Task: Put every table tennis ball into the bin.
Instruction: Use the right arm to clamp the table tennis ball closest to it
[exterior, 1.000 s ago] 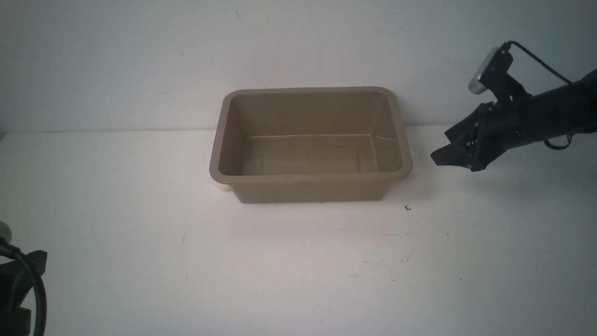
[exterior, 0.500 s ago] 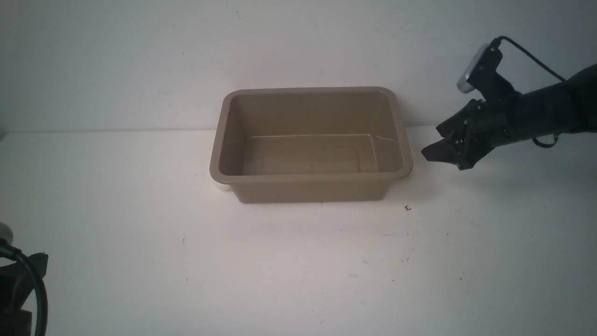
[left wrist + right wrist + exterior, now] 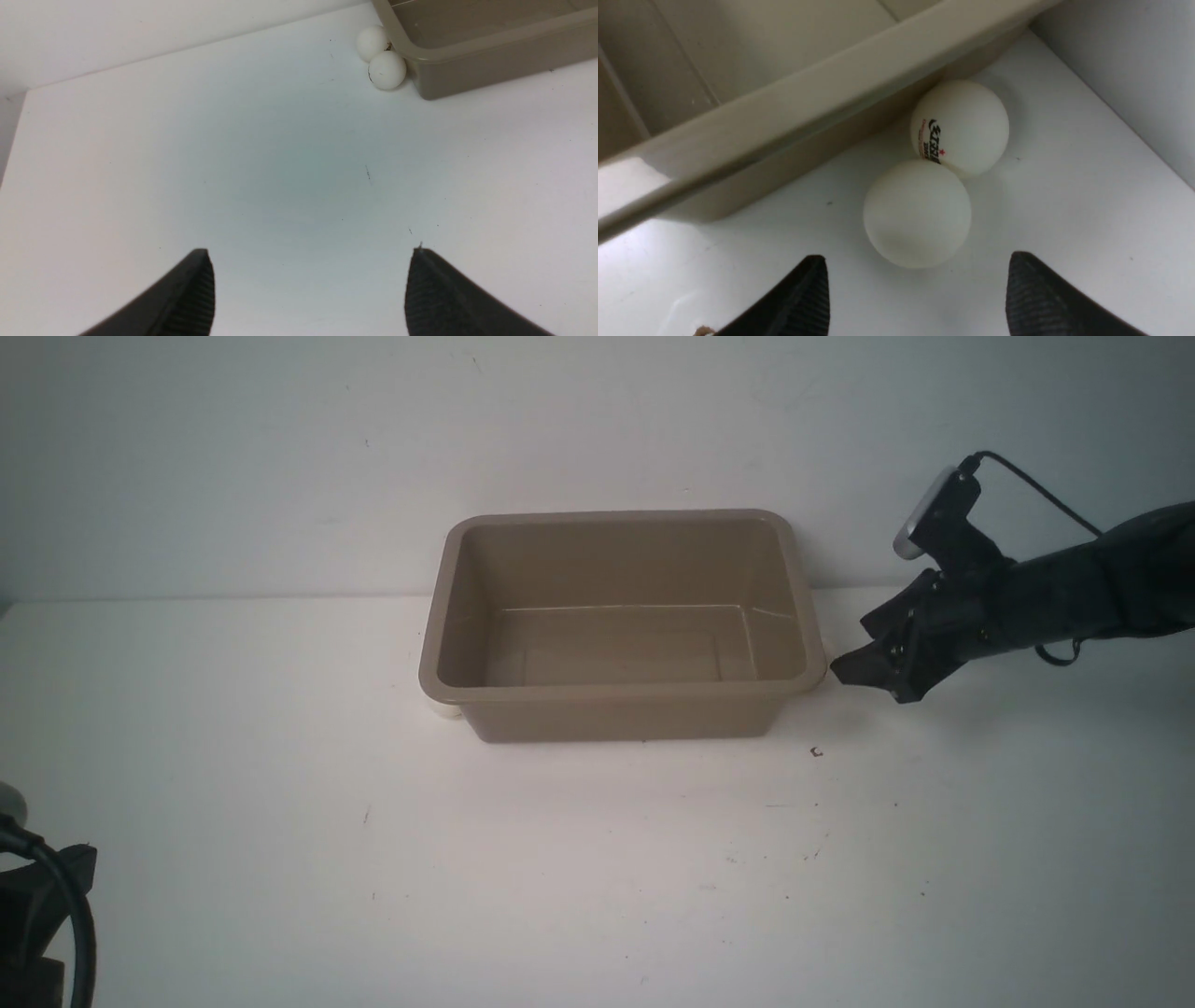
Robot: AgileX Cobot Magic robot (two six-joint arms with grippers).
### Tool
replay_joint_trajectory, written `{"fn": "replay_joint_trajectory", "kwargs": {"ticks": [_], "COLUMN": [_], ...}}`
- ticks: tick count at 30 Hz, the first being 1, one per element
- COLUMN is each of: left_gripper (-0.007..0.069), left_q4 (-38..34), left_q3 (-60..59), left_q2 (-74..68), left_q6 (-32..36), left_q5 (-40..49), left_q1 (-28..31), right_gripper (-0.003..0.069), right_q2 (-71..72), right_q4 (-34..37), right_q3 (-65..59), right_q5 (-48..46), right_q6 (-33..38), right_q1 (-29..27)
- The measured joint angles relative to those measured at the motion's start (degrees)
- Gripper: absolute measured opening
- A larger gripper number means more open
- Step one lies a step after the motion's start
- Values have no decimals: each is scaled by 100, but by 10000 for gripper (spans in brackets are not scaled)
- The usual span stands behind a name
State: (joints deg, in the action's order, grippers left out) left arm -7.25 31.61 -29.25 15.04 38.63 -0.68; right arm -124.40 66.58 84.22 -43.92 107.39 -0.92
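Item: right gripper (image 3: 916, 259), jaws parted, empty, just short of the plain ball (image 3: 917, 212). It touches the printed ball (image 3: 961, 127); both lie outside the bin (image 3: 784, 107), beside its wall. We advise centring on the plain ball alone, closing gently, lest it roll off.

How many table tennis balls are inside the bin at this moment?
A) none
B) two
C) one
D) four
A: in the front view the bin is bare inside, while the left pair and the right pair lie outside, against its two ends.
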Motion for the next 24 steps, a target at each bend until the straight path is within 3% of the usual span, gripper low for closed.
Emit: {"fn": "replay_joint_trajectory", "kwargs": {"ticks": [9,24], "left_gripper": [490,490], "left_q4": [0,0], "left_q3": [0,0], "left_q2": [0,0], "left_q6": [0,6], "left_q5": [0,0], "left_q1": [0,0], "right_gripper": [465,465], "right_q2": [-16,-16], "right_q4": [554,562], "right_q3": [0,0], "right_q5": [-11,542], "right_q6": [410,486], "right_q1": [4,296]}}
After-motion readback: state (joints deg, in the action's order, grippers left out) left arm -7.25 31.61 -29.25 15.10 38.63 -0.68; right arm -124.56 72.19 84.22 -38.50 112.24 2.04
